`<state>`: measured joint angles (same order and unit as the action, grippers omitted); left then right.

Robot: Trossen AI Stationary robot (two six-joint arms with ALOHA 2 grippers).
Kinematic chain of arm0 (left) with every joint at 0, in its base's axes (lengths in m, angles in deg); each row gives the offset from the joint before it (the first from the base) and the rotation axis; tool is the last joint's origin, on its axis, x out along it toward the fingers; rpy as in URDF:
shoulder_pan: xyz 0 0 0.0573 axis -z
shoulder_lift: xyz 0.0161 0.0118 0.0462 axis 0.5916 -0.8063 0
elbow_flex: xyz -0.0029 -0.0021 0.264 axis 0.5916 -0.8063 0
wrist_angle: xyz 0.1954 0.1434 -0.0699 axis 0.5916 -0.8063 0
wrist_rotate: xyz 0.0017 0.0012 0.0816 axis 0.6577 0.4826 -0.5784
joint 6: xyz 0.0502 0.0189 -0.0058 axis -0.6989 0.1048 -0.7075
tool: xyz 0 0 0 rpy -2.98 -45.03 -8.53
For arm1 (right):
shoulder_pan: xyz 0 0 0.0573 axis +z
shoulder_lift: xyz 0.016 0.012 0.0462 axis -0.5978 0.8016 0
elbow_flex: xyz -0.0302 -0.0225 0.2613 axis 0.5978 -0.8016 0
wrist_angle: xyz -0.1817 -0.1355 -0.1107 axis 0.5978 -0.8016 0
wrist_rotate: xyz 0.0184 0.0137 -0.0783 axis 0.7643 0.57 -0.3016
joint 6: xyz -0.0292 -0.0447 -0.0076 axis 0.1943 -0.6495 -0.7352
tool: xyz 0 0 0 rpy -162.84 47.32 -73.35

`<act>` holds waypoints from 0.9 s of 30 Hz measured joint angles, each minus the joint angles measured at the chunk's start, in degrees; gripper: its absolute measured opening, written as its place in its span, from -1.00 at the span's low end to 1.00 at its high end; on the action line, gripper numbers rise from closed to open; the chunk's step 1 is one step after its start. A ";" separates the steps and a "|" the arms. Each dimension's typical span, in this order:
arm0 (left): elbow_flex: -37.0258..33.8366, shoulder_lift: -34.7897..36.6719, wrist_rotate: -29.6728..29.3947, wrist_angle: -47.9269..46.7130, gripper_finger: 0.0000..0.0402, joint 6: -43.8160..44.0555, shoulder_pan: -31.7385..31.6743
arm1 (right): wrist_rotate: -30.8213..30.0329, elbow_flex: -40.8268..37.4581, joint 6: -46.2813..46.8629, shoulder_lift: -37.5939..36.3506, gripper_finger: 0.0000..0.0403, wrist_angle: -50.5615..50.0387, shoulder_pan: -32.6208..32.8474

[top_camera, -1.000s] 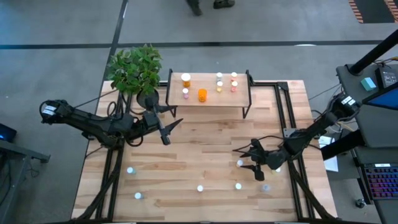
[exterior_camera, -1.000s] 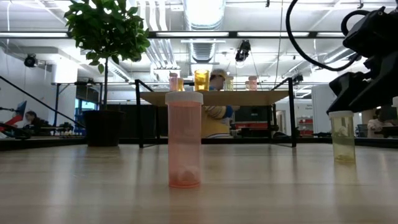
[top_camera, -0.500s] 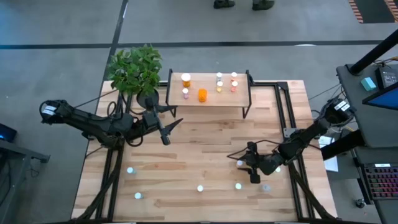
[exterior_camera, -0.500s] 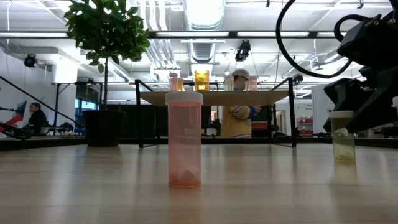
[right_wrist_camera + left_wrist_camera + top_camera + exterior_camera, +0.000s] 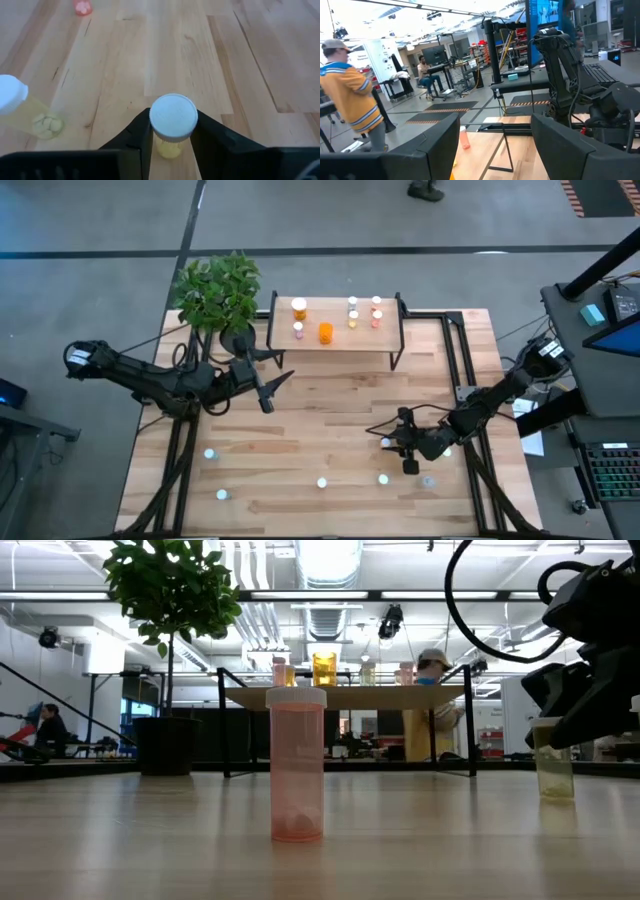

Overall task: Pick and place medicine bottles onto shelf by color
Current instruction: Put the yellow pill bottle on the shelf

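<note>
Two arms are over your table, and only the right one is at a bottle. Your right gripper [image 5: 392, 442] is low over the near right part of the table, and in its wrist view the two fingers [image 5: 132, 137] sit tight against either side of a yellow bottle [image 5: 172, 126] with a white cap, which stands upright on the wood. In the low view that same bottle's base is down at table level.

Just beside it in the wrist view stands a second yellow bottle [image 5: 25, 109], pills showing through its body. Farther off in that view you can see a pink bottle [image 5: 82, 6].

Your left gripper [image 5: 272, 387] hangs above the table's left middle, near the potted plant [image 5: 217, 292], holding nothing; its fingers [image 5: 427, 150] stand well apart in the wrist view.

On the shelf [image 5: 385, 337] at the far side of the table you already have a large orange bottle [image 5: 325, 332], a white-capped orange one [image 5: 299, 307], a small pink one [image 5: 298, 329], two pale ones [image 5: 353, 312] and two pinkish ones [image 5: 376, 311].

Loose bottles remain on the table along the near edge: two at the left [image 5: 210, 453], one in the middle [image 5: 322, 482], and three more close to your right gripper [image 5: 383, 478].

A person in a yellow top [image 5: 425, 715] stands in the room behind the shelf.
</note>
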<state>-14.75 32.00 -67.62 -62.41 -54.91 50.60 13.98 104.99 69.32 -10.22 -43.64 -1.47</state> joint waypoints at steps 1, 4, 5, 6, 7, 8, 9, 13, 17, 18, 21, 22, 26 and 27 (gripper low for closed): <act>0.00 0.00 0.00 0.00 0.14 0.00 0.00 | 0.00 0.11 0.09 0.00 -0.48 -0.04 0.00; 0.00 0.00 0.00 0.03 0.14 0.00 0.00 | 0.00 1.12 0.27 -0.75 -0.46 -0.24 -0.32; 0.00 0.00 0.00 0.04 0.14 -0.01 0.00 | -0.01 1.76 0.29 -1.19 -0.46 -0.24 -0.77; 0.00 0.00 0.00 0.04 0.14 -0.02 0.00 | -0.18 2.50 0.41 -1.80 -0.46 -0.28 -1.47; 0.00 0.00 0.00 -0.03 0.14 -0.09 0.02 | -0.92 3.42 0.52 -2.52 -0.46 -0.60 -2.39; 0.02 0.00 0.00 -0.06 0.14 -0.26 0.00 | -1.73 4.52 0.52 -3.26 -0.47 -1.34 -3.40; 0.05 -0.02 0.00 -0.04 0.14 -0.51 0.00 | -2.40 5.77 0.50 -3.96 -0.47 -2.06 -4.63; 0.17 0.00 -0.01 -0.06 0.14 -3.22 0.02 | -4.53 12.19 0.50 -6.58 -0.48 -8.13 -11.31; 0.17 0.09 -0.04 -0.09 0.14 -6.00 0.00 | -4.46 19.91 1.95 -6.83 -0.48 -15.04 -19.33; 0.17 0.13 -0.04 -0.09 0.14 -6.50 0.00 | -4.47 21.83 2.97 -6.43 -0.49 -16.35 -21.33; 0.17 0.15 -0.15 -0.15 0.14 -8.58 0.00 | -4.57 26.27 4.10 -4.97 -0.49 -18.79 -26.15; 0.17 0.17 -0.38 -0.22 0.14 -9.30 0.00 | -4.61 27.46 3.75 -4.33 -0.49 -18.82 -27.70; 0.17 0.33 -3.24 -0.53 0.14 -12.49 0.02 | -4.57 31.65 2.78 -1.29 -0.49 -18.99 -33.39; 0.17 0.35 -4.13 -0.55 0.14 -13.26 0.00 | -4.62 32.68 2.49 -0.37 -0.49 -19.25 -34.73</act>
<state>-14.58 32.35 -71.75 -62.96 -68.17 50.60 9.36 137.68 71.81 -10.59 -62.89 -36.20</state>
